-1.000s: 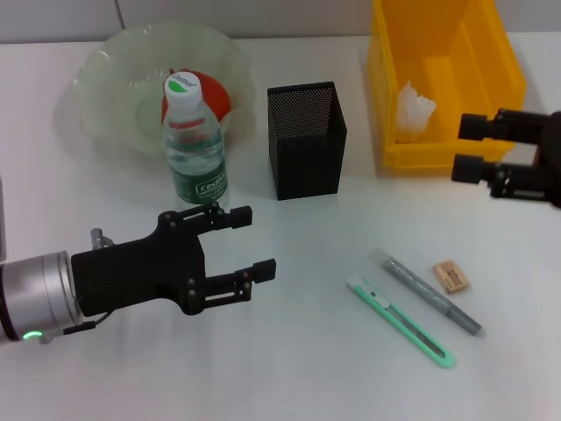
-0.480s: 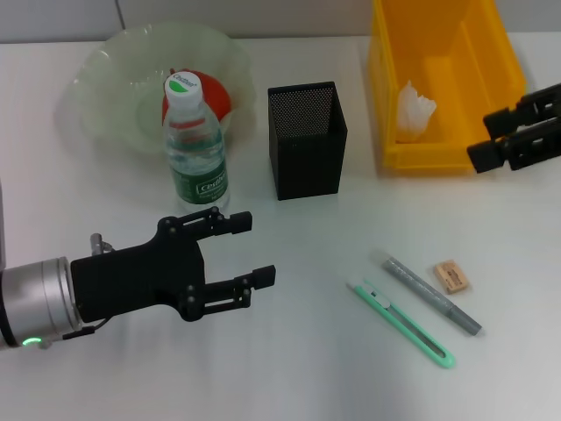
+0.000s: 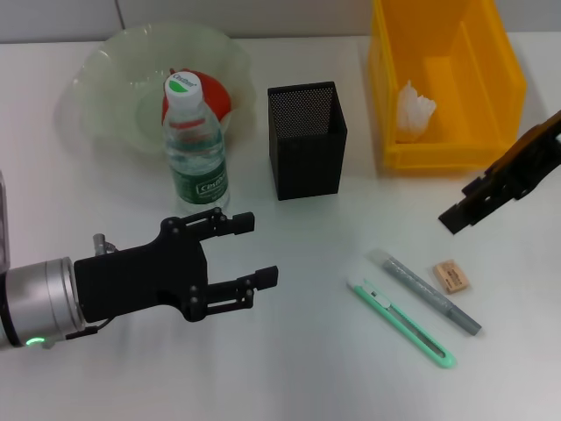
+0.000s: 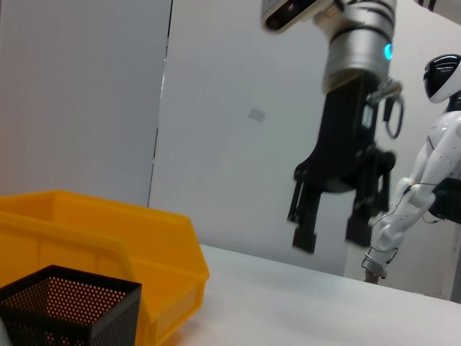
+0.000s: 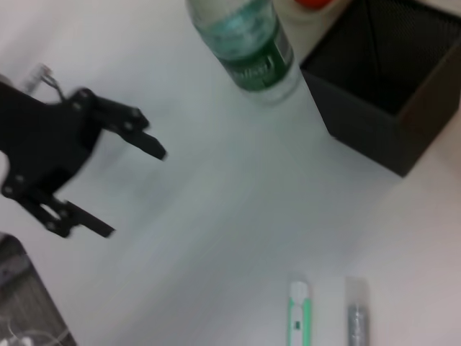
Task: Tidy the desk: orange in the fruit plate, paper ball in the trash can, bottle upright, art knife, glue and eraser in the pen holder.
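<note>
The orange (image 3: 213,95) lies in the fruit plate (image 3: 105,74). In front of the plate, the bottle (image 3: 195,149) stands upright. The paper ball (image 3: 414,109) rests inside the trash can (image 3: 465,53). The pen holder (image 3: 307,140) stands mid-desk with nothing showing in it. Art knife (image 3: 401,321), glue (image 3: 425,291) and eraser (image 3: 450,275) lie on the desk at front right. My right gripper (image 3: 460,213) hovers open just above and right of the eraser. My left gripper (image 3: 254,248) is open and holds nothing, in front of the bottle.
In the right wrist view, the bottle (image 5: 252,47), pen holder (image 5: 389,94), left gripper (image 5: 133,191), knife (image 5: 297,317) and glue (image 5: 358,317) lie below the camera. In the left wrist view, the right gripper (image 4: 330,234) hangs over the desk beyond the trash can (image 4: 108,245).
My right gripper has swung away from the trash can's front right corner, down and left toward the eraser, turning as it went. The left arm has barely moved.
</note>
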### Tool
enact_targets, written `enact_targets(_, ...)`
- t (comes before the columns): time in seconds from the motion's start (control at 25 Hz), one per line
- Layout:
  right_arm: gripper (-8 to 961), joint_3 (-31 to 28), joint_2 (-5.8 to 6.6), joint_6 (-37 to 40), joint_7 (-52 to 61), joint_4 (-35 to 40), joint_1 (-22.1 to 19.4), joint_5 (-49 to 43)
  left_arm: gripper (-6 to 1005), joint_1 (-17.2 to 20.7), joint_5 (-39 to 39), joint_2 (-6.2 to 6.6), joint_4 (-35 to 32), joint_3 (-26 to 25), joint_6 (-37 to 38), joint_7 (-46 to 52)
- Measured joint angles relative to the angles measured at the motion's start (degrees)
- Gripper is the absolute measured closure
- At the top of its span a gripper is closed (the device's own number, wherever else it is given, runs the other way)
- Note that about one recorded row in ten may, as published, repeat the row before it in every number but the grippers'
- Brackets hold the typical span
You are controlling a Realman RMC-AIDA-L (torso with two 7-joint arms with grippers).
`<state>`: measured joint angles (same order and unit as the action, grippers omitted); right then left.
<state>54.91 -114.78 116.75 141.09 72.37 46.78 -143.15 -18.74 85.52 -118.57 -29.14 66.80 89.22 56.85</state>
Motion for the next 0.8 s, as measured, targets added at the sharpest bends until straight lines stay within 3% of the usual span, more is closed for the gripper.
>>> enact_targets(0.32, 256, 8.8, -0.8, -6.2, -0.1, -7.5, 2.1, -1.3, 249, -0.1, 0.0, 0.0, 0.2, 0.0, 0.0, -0.4)
enact_targets(0.8, 255, 17.6, -3.48, -12.8, -0.1, -19.8, 7.3, -2.4, 249, -0.1, 0.0, -0.09, 0.2, 0.1, 0.0, -0.6)
